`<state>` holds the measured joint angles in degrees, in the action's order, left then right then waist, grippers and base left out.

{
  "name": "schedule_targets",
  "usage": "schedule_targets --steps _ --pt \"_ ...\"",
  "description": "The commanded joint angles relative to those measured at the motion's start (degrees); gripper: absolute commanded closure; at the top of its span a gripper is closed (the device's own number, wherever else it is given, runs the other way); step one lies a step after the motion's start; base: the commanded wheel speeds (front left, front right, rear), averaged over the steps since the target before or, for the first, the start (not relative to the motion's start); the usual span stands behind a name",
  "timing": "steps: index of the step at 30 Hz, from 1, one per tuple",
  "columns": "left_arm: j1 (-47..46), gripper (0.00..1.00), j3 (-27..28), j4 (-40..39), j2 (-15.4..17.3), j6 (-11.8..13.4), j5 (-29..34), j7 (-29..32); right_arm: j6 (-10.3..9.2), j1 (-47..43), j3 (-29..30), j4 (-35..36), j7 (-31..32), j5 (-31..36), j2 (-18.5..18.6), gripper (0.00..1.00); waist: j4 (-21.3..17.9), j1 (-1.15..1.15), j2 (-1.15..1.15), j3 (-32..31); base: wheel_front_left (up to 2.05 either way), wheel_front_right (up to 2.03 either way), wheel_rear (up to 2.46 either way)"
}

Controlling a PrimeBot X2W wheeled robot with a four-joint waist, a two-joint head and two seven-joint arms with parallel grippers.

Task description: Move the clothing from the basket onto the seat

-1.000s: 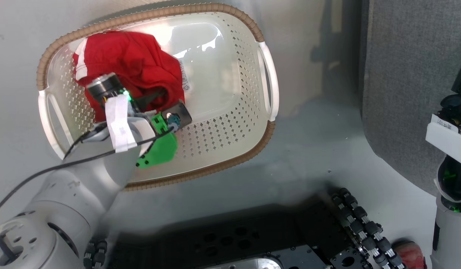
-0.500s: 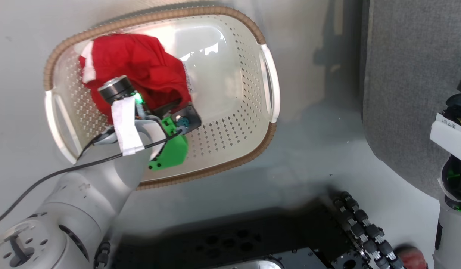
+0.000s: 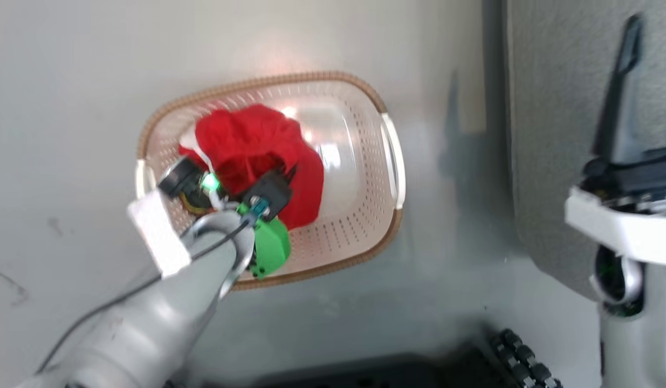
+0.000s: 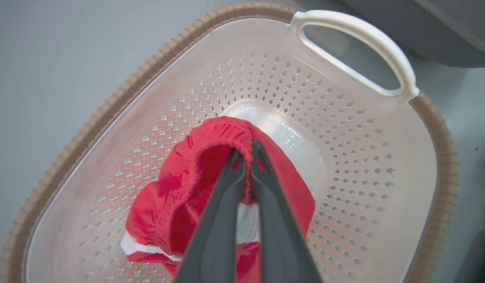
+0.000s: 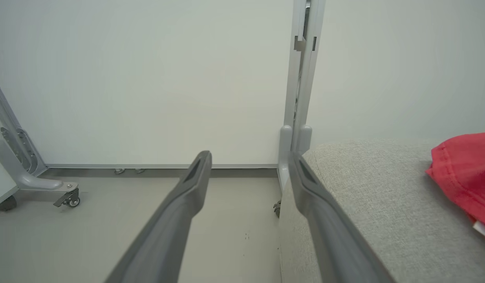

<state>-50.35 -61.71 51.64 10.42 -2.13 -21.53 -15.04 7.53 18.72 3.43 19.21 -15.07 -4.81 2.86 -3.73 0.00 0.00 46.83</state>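
the left gripper [image 4: 246,152] is pinched tight on a fold of the red garment [image 4: 175,200], bunched in the basket [image 4: 120,91] (toward the handle end farther from the seat [image 5: 364,196]). the right gripper [image 5: 250,158] gapes wide, holding nothing, beside the seat's corner; a second red garment [image 5: 462,173] lies on the seat.

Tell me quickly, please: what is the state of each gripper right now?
Left gripper: closed, holding the red garment.
Right gripper: open, holding nothing.
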Motion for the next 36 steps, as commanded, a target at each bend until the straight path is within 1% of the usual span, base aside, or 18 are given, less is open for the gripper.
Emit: schedule_targets --steps 1,5,7,10,13,18,26,32,36 --pt "2.78 1.0 1.58 -2.29 0.46 0.91 -0.45 -0.17 -0.09 -1.58 -0.74 -0.95 -0.16 0.59 0.07 0.0 1.86 0.0 0.0 -10.34 0.0 0.0 0.0" --pt "9.68 1.0 7.5 -9.52 2.41 2.78 -0.52 -0.18 -0.09 -4.33 -2.31 -3.64 -0.16 -0.4 0.09 0.0 2.18 0.0 0.0 -17.01 0.0 0.0 0.0" --pt "13.01 1.0 10.55 -13.25 2.75 3.24 -0.41 -0.19 -0.08 -5.6 -3.24 -4.85 -0.16 -0.42 0.07 0.0 2.35 0.0 0.0 -20.25 0.0 0.0 0.0" --pt "17.5 1.0 14.67 -18.02 2.93 3.59 0.32 -0.18 -0.09 -7.79 -4.3 -6.64 -0.16 -0.57 0.1 0.0 2.51 0.0 0.0 -24.57 0.0 0.0 0.0" --pt "21.72 1.0 19.17 -23.2 3.23 3.42 1.47 -0.19 -0.08 -10.13 -5.81 -8.47 -0.16 -0.73 0.07 0.0 2.6 0.0 0.0 -28.81 0.0 0.0 0.0" --pt "27.38 1.0 25.24 -32.31 3.73 3.37 5.62 -0.19 -0.08 -13.29 -7.38 -11.53 -0.16 -2.01 0.07 0.0 2.01 0.0 0.0 -34.64 0.0 0.0 0.0" --pt "31.4 1.0 30.48 -42.7 3.08 2.14 10.58 -0.2 -0.08 -17.44 -10.71 -15.1 -0.16 -1.98 0.61 0.0 1.14 0.0 0.0 -41.25 0.0 0.0 0.0" --pt "31.26 1.0 32.67 -46.41 1.75 0.61 11.75 -0.2 -0.08 -20.84 -14.15 -17.26 -0.16 -2.75 1.5 0.0 0.2 0.0 0.0 -45.67 0.0 0.0 0.0" --pt "29.86 1.0 33.36 -47.4 0.73 -0.68 11.76 -0.19 -0.09 -21.82 -18.09 -17.55 -0.16 -4.11 2.61 0.0 -0.63 0.0 0.0 -47.34 0.0 0.0 0.0"
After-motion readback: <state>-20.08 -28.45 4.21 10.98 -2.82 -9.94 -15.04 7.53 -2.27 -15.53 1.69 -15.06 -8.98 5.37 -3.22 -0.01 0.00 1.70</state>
